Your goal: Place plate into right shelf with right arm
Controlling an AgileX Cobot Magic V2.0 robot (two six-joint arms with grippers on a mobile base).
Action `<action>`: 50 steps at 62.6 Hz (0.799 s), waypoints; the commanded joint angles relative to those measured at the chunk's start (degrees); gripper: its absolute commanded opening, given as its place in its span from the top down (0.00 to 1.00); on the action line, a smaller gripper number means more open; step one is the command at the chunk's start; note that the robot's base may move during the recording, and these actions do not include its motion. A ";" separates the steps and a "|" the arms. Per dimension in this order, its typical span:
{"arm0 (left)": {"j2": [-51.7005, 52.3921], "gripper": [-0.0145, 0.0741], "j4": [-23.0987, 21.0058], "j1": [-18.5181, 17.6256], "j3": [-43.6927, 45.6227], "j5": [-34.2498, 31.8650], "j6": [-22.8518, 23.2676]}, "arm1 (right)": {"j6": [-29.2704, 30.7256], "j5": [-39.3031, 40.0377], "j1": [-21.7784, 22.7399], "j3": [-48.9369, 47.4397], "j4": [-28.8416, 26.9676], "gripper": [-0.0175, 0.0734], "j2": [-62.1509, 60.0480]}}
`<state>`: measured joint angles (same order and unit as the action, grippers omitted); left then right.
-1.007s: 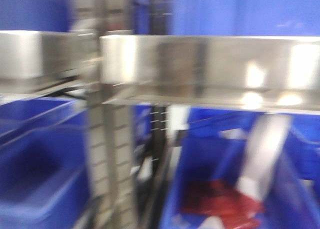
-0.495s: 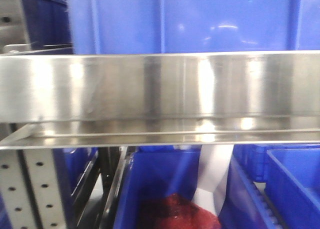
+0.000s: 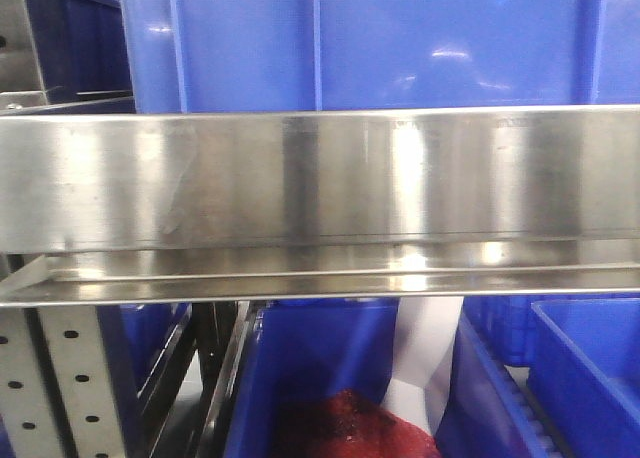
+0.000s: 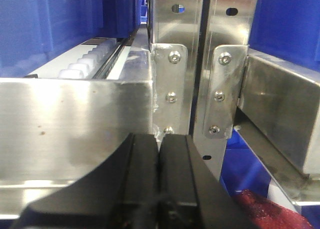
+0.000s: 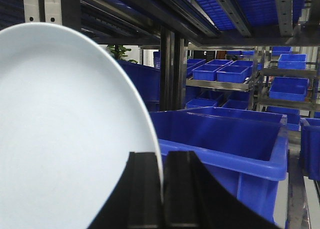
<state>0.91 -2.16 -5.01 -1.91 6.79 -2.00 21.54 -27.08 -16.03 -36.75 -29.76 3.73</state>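
Fingers (image 5: 145, 189) of R gripper (image 5: 161, 158) clamp plate (image 5: 65, 139) rim, blue bin (image 5: 225, 139) near

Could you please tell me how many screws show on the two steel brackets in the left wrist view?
6: three down the left bracket, three down the right bracket. The left pincer may hide more below.

Shiny steel right shelf (image 3: 300, 188), upper blue bin (image 3: 380, 38) sitting behind its brushed rail, lower blue bin (image 3: 320, 358) beneath
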 commanded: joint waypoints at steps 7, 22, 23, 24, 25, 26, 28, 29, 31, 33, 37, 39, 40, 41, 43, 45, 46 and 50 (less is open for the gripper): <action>0.29 0.89 -0.23 -0.30 -0.46 -4.90 0.19 | 0.07 6.12 0.12 -1.32 -1.46 0.74 1.07; 0.29 0.89 -0.23 -0.30 -0.46 -4.90 0.19 | 0.07 7.90 0.18 -1.24 -1.46 0.74 1.07; 0.29 0.89 -0.23 -0.30 -0.46 -4.90 0.19 | 0.07 8.41 0.18 -1.24 -1.46 0.74 1.07; 0.29 0.89 -0.23 -0.30 -0.46 -4.90 0.19 | 0.07 8.84 0.18 -1.24 -1.46 0.74 1.07; 0.29 0.89 -0.23 -0.30 -0.46 -4.90 0.19 | 0.07 9.24 0.18 -1.24 -1.46 0.74 1.07; 0.29 0.89 -0.23 -0.30 -0.46 -4.90 0.19 | 0.07 9.73 0.18 -1.24 -1.46 0.74 1.07; 0.29 0.89 -0.23 -0.30 -0.46 -4.90 0.19 | 0.07 10.62 0.18 -1.24 -1.46 0.74 1.07; 0.29 0.89 -0.23 -0.30 -0.46 -4.90 0.19 | 0.07 10.92 0.18 -1.24 -1.46 0.74 1.07; 0.29 0.89 -0.23 -0.30 -0.46 -4.90 0.19 | 0.07 11.30 0.18 -1.24 -1.52 0.74 1.07; 0.29 0.89 -0.23 -0.30 -0.46 -4.90 0.19 | 0.07 11.46 0.18 -1.24 -1.52 0.74 1.07; 0.29 0.89 -0.23 -0.30 -0.46 -4.90 0.19 | 0.07 11.08 0.18 -1.24 -1.52 0.74 1.07; 0.29 0.89 -0.23 -0.30 -0.46 -4.90 0.19 | 0.07 11.87 0.18 -1.24 -1.52 0.74 1.13; 0.29 0.89 -0.23 -0.30 -0.46 -4.90 0.19 | 0.07 12.66 0.18 -1.24 -1.52 0.74 1.32; 0.29 0.89 -0.23 -0.30 -0.46 -4.90 0.19 | 0.07 12.93 0.18 -1.24 -1.52 0.74 1.41; 0.29 0.89 -0.23 -0.30 -0.46 -4.90 0.19 | 0.07 13.90 0.18 -1.24 -1.83 0.74 1.88; 0.29 0.89 -0.23 -0.30 -0.46 -4.90 0.19 | 0.07 14.97 0.18 -1.41 -2.13 0.74 2.71; 0.29 0.89 -0.23 -0.30 -0.46 -4.90 0.19 | 0.07 15.29 0.18 -1.56 -2.26 0.74 3.13; 0.29 0.89 -0.23 -0.30 -0.46 -4.90 0.19 | 0.07 16.78 0.18 -2.66 -2.73 0.74 5.26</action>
<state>0.91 -2.16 -5.01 -1.91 6.79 -2.00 21.54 -18.07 -16.03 -36.87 -30.59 5.20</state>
